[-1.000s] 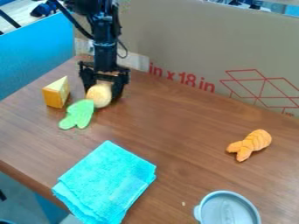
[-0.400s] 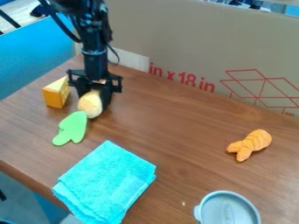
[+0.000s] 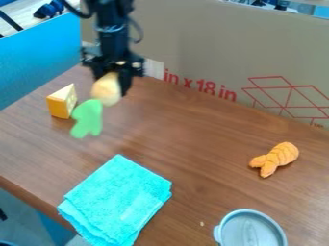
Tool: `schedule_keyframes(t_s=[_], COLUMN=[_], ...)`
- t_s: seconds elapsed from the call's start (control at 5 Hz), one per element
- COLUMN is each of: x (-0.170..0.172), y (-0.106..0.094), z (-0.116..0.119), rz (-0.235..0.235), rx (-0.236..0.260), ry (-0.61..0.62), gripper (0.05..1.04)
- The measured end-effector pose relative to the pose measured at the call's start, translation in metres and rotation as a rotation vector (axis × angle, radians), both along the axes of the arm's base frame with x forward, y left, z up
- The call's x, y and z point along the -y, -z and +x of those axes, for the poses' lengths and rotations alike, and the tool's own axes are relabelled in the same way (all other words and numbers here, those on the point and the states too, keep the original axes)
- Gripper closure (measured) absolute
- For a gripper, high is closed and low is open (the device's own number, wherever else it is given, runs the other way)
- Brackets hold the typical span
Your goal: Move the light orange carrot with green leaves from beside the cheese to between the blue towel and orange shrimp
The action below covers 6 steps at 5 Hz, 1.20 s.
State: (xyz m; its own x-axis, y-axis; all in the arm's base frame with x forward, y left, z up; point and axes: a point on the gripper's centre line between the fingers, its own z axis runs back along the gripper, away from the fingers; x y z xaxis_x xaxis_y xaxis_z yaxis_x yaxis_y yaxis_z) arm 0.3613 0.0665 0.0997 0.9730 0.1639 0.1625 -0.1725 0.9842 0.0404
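Observation:
The gripper (image 3: 113, 82) hangs at the upper left of the table, shut on a toy vegetable with a pale yellow rounded body (image 3: 107, 90) and flat green leaves (image 3: 88, 118). The pale body sits between the fingers, and the leaves point down toward the camera. Just left of the leaves stands a cheese wedge (image 3: 61, 102) with an orange side and a pale top. Nearer the camera lies a folded turquoise cloth (image 3: 117, 199).
An orange toy shrimp (image 3: 276, 158) lies at the right of the brown table (image 3: 193, 139). A grey round lid or bowl (image 3: 250, 229) is at the bottom right. A cardboard wall (image 3: 212, 53) stands behind, and a blue panel (image 3: 38, 57) borders the left.
The gripper first shifted left and toward the camera with the toy vegetable, then went up and back to the right. The toy appears raised from the table. Cheese, cloth and shrimp stayed put.

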Motion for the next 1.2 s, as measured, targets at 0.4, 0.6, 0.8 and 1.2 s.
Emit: schedule_keyframes(t_s=[0.4, 0.6, 0.8, 1.2], x=[0.068, 0.099, 0.125, 0.132], y=[-0.016, -0.023, -0.025, 0.012], z=[0.012, 0.029, 0.043, 0.039], rz=[-0.058, -0.082, -0.098, -0.106], rx=[0.056, 0.070, 0.060, -0.147], ry=[0.148, 0.147, 0.223, 0.235], gripper=[0.543, 0.543, 0.543, 0.543])
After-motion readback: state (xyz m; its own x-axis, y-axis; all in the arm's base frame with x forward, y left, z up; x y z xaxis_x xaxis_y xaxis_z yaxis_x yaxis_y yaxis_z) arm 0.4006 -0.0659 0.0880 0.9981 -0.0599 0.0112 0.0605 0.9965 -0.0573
